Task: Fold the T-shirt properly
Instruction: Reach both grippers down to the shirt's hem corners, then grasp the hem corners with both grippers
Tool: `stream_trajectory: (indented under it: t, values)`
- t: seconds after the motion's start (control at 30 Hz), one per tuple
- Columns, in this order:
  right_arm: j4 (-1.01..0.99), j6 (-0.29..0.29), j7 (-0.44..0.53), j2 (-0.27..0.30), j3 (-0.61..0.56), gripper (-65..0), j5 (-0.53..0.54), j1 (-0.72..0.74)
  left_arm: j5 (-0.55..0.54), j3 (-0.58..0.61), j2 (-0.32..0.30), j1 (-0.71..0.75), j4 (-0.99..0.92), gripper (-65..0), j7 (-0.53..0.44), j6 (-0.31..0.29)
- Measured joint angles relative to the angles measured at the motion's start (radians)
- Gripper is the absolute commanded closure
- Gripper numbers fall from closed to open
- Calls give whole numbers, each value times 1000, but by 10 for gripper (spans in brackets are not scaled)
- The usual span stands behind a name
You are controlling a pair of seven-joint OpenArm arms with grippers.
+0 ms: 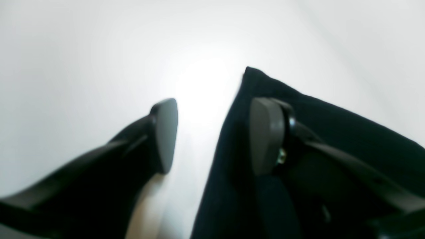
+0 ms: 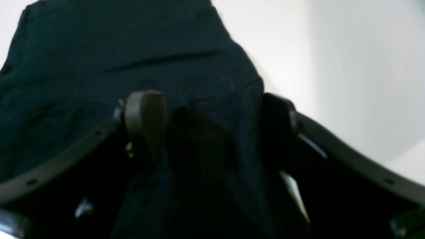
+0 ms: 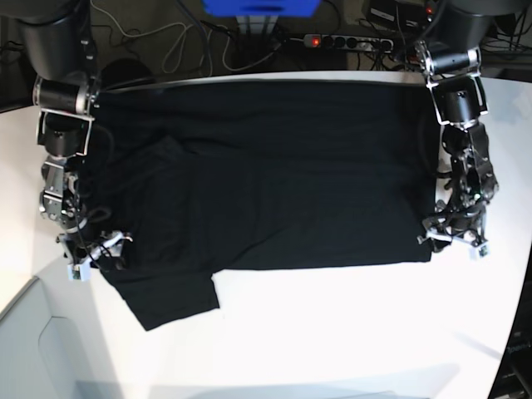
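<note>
The T-shirt (image 3: 266, 174) lies spread out, plain black side up, across the white table (image 3: 332, 332). One short sleeve (image 3: 170, 299) sticks out toward the front left. My left gripper (image 3: 450, 237) is raised above the shirt's front right corner. In the left wrist view the left gripper (image 1: 215, 132) is open, with one finger over the black cloth (image 1: 332, 126) and the other over bare table. My right gripper (image 3: 96, 253) sits at the shirt's left edge near the sleeve. In the right wrist view the right gripper (image 2: 212, 122) stands open with a ridge of cloth (image 2: 116, 49) between its fingers.
A power strip (image 3: 349, 40) and cables lie behind the table's back edge, beside a blue object (image 3: 262, 7). The table's front left corner drops off to grey floor (image 3: 33, 349). Bare white tabletop (image 1: 83, 49) runs along the front of the shirt.
</note>
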Motion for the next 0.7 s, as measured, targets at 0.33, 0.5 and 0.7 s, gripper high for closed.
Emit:
stream_trajectory:
  t: [0.33,0.5,0.7]
  values:
    - [4,0,16,0,-3,-426,7,-13,-5,204,-5,-56,-195,-333,-227,-9]
    - [4,0,13,1,-3,-423,8,-13,-8,204,-11,-117,-309,-327,-256,-13]
    - [4,0,11,1,-3,-351,8,-13,-3,204,-14,-130,-330,-229,-262,-8]
